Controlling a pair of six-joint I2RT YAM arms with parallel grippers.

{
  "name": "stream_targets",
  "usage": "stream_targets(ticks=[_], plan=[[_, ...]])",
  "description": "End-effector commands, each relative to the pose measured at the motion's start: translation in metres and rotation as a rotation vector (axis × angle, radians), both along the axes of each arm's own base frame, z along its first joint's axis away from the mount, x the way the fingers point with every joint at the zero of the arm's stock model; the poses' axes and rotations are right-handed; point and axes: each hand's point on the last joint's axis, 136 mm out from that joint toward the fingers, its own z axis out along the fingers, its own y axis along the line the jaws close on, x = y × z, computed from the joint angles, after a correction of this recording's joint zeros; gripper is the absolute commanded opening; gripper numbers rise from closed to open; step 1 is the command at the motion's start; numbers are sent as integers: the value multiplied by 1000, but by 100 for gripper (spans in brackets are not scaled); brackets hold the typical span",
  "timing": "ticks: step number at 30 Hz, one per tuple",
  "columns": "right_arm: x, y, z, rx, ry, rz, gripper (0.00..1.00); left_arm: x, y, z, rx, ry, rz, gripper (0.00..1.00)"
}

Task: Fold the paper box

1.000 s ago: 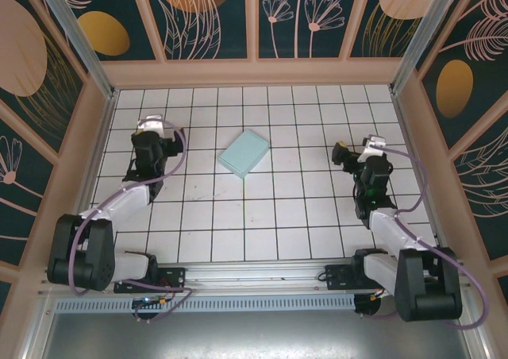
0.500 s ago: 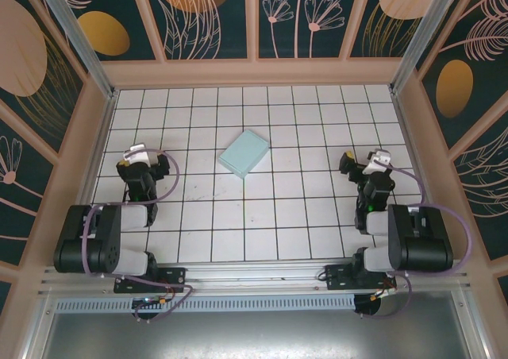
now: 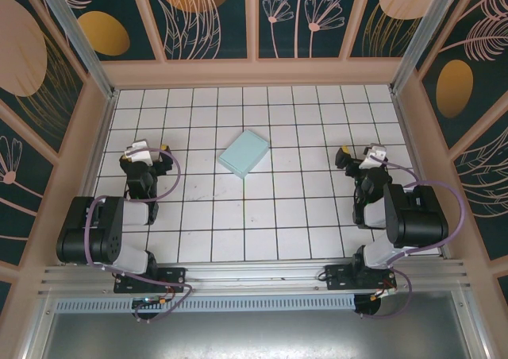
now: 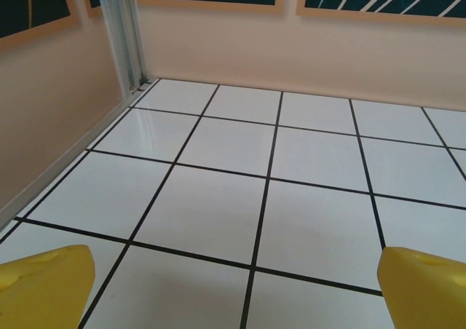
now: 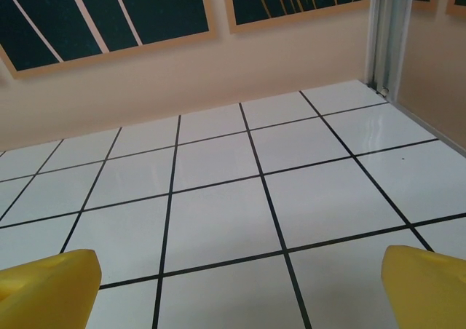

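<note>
The left arm (image 3: 99,233) and right arm (image 3: 410,216) sit folded up tight above their bases, wrists low. The left gripper (image 3: 147,154) and right gripper (image 3: 358,156) point away from the bases, yellow fingers (image 4: 45,285) spread wide, holding nothing.

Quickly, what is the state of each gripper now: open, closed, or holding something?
Left gripper: open, holding nothing.
Right gripper: open, holding nothing.

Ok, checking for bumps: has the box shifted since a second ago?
No. The paper box covers the same tiles, same gap to the back wall.
</note>
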Motion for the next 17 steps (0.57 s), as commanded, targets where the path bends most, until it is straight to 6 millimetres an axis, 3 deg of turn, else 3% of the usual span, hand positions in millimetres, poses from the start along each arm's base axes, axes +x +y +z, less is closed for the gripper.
stream_targets(ticks=[1, 17], plan=[[3, -1, 3, -18, -7, -11, 99, 13, -12, 11, 12, -22, -77, 99], [3, 1, 2, -22, -5, -6, 99, 13, -12, 11, 12, -20, -78, 99]])
